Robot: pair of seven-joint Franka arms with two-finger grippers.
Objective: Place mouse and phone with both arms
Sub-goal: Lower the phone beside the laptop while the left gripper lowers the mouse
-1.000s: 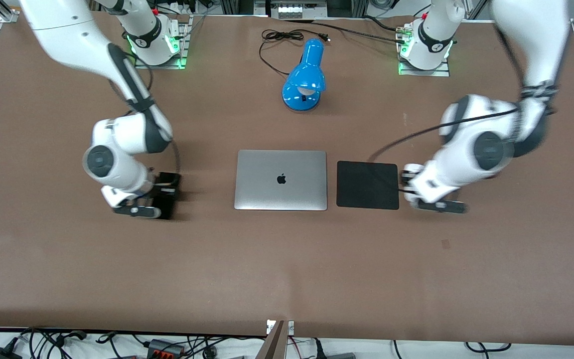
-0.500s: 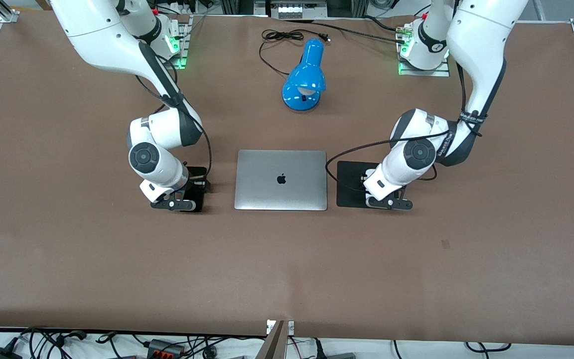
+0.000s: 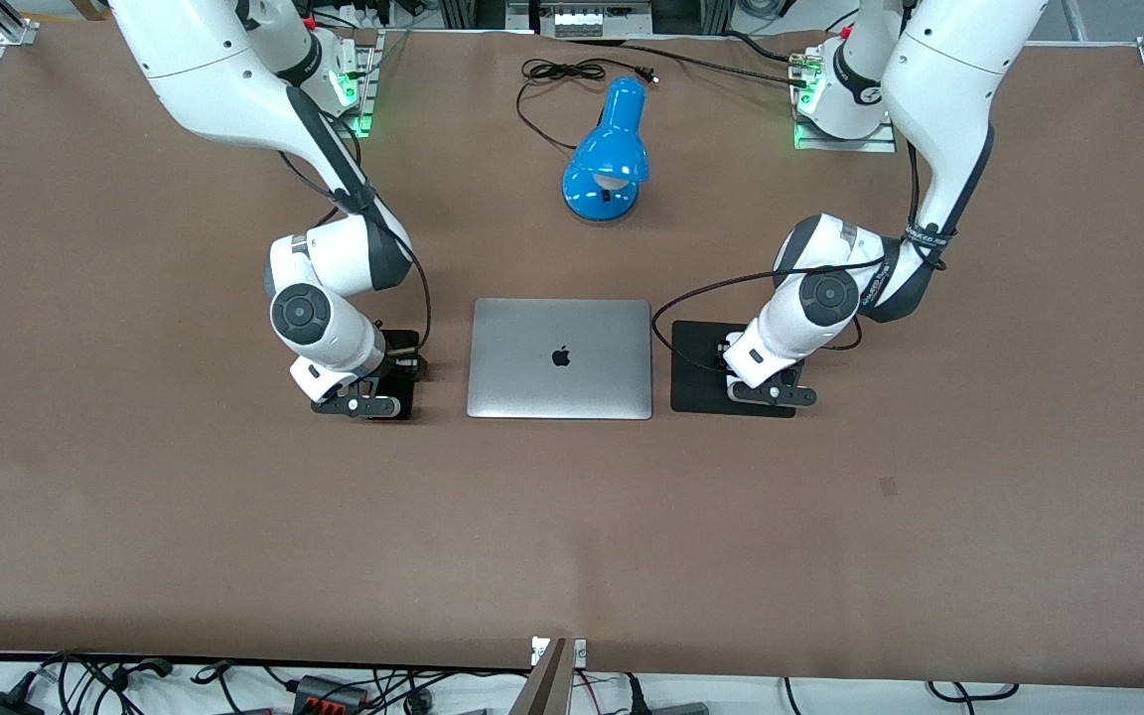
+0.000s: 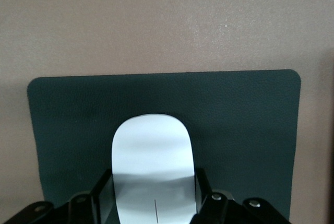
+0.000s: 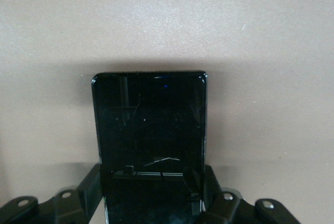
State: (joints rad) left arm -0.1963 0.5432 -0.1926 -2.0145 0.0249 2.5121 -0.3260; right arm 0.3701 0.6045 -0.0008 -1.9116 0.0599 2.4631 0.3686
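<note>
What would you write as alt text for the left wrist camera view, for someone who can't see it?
The left gripper holds the white mouse between its fingers over a dark square mouse pad. The pad lies flat on the brown table.

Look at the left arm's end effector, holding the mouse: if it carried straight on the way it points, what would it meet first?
Probably the black mouse pad. The left end effector points down at the pad with the mouse in its grip, so the mouse would touch first; whether it already does is unclear.
</note>
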